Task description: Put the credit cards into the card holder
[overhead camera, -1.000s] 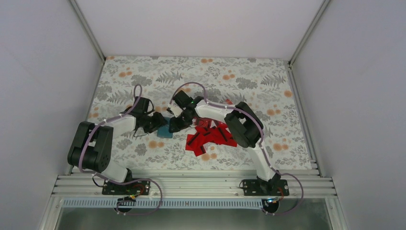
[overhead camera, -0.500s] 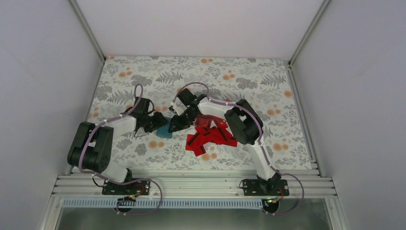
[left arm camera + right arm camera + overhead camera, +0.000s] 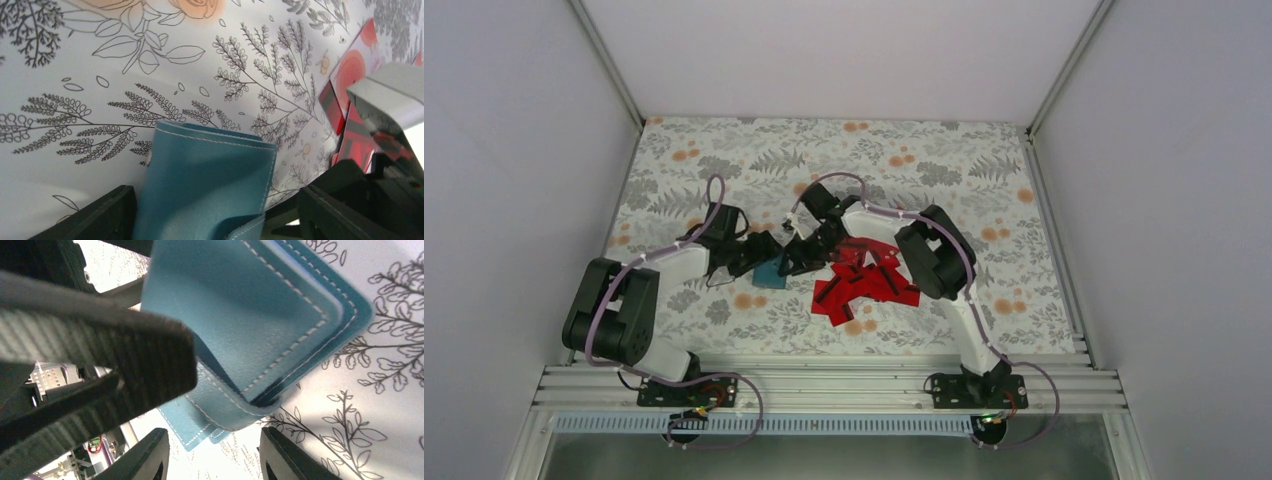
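Observation:
The teal card holder [image 3: 771, 272] lies on the floral table between both grippers. In the left wrist view the card holder [image 3: 205, 180] sits between my left gripper's [image 3: 215, 195] spread fingers: it is close against the left finger, with a clear gap to the right one. My left gripper [image 3: 759, 252] is open. My right gripper [image 3: 798, 258] is open too. Its fingertips [image 3: 150, 450] stand on either side of the card holder's curled flap [image 3: 235, 405]. The red credit cards [image 3: 864, 285] lie in a loose pile to the right, and some credit cards [image 3: 332, 107] show in the left wrist view.
The right arm's grey-white body [image 3: 390, 95] stands close to the right of the holder. The left gripper's ribbed finger [image 3: 100, 360] crowds the right wrist view. White walls and aluminium rails [image 3: 824, 385] bound the table.
My left gripper has opened off the card holder. My right gripper has widened too, and its wrist has drawn back a little to the right.

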{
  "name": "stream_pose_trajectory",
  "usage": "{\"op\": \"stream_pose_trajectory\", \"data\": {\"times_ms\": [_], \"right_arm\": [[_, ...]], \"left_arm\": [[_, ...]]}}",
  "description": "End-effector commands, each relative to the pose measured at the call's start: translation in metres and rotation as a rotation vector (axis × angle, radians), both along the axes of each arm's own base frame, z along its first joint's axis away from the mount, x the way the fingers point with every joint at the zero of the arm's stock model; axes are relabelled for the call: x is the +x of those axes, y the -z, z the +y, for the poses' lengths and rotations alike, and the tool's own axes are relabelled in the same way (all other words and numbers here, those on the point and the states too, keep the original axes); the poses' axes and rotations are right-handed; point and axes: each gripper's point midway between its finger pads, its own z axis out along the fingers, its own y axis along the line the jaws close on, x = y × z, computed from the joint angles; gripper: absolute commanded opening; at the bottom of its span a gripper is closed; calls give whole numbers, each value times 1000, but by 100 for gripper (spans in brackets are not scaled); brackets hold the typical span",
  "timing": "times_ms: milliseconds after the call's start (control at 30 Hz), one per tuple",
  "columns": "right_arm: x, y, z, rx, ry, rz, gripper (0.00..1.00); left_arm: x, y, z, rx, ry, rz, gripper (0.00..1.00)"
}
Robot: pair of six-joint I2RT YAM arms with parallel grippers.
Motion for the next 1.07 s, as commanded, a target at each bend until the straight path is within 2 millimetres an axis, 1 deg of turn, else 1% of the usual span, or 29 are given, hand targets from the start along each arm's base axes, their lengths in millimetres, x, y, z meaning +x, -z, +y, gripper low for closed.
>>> {"op": "stream_pose_trajectory", "data": {"times_ms": [0,133,200,267,367,400,433,467,500,600,700,833,900,967,1033], "right_arm": [[4,-11,-5,1,28,12,48],[7,-16,-8,-4,36,-11,55],[9,-22,-10,-4,40,-37,58],[15,-31,-13,-6,51,-80,61],[28,-59,-20,6,77,-166,67],[31,-68,-22,8,85,-191,73],[35,-79,-25,13,93,-222,83],[38,-89,-28,18,103,-249,95],[42,-101,-32,24,115,-280,99],[55,-134,-50,31,173,-375,99],[69,-162,-68,31,249,-448,99],[70,-212,-83,119,286,-597,99],[66,-241,-91,191,316,-635,99],[65,-250,-96,208,331,-641,99],[65,-255,-100,200,343,-661,99]], "left_arm": [[-73,60,47,229,-66,300,85],[-72,56,53,264,-76,290,96],[-72,54,56,280,-81,286,100],[-71,49,60,302,-85,278,100],[-64,34,66,342,-89,240,100],[-61,26,69,354,-95,227,100],[-57,18,68,350,-96,211,100],[-52,7,67,341,-100,188,100],[-47,-3,66,335,-103,168,100],[-26,-44,66,343,-107,75,100],[-5,-91,72,387,-108,-40,100],[13,-145,79,446,-95,-189,100],[17,-168,83,473,-98,-254,100],[20,-187,87,494,-101,-310,100],[20,-202,89,503,-104,-360,100]]}}
